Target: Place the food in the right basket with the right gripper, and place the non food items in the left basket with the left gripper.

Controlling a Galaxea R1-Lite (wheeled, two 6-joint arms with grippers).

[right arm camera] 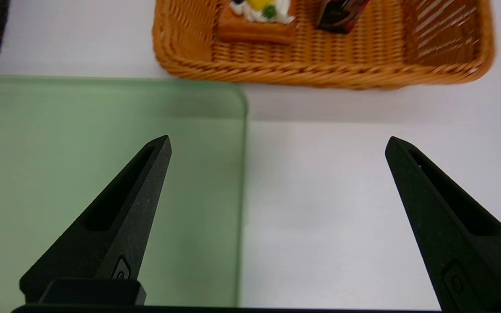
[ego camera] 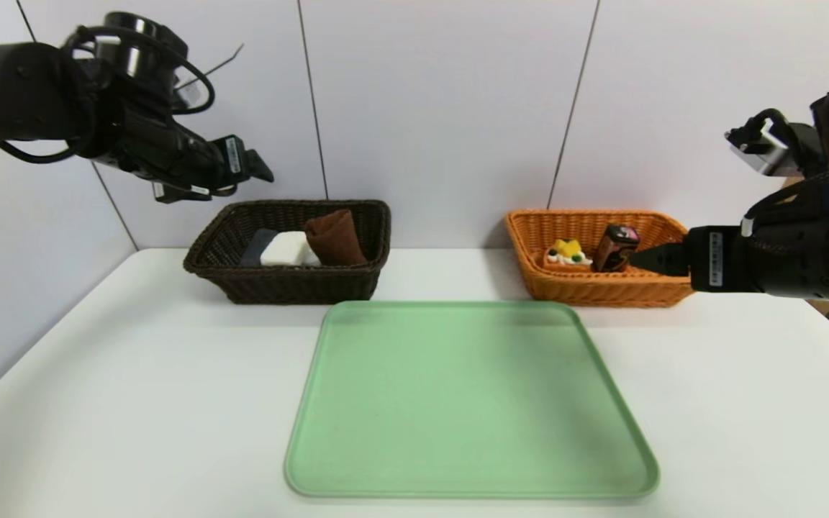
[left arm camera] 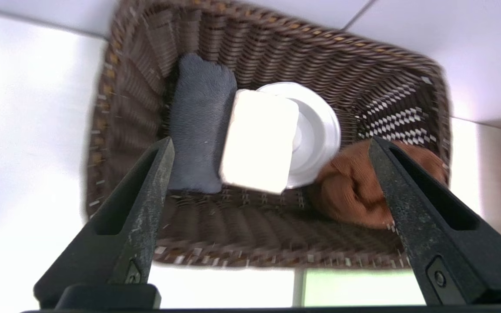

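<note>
Hovering above dark basket (left arm camera: 272, 52), left tool (left arm camera: 272, 143) (fingers spread)

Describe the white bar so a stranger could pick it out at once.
Find the dark brown basket at the table's back left. Inside, the white bar lies between a grey towel and a brown towel, partly atop a round white tub. It alone is blocky and rectangular.
</note>
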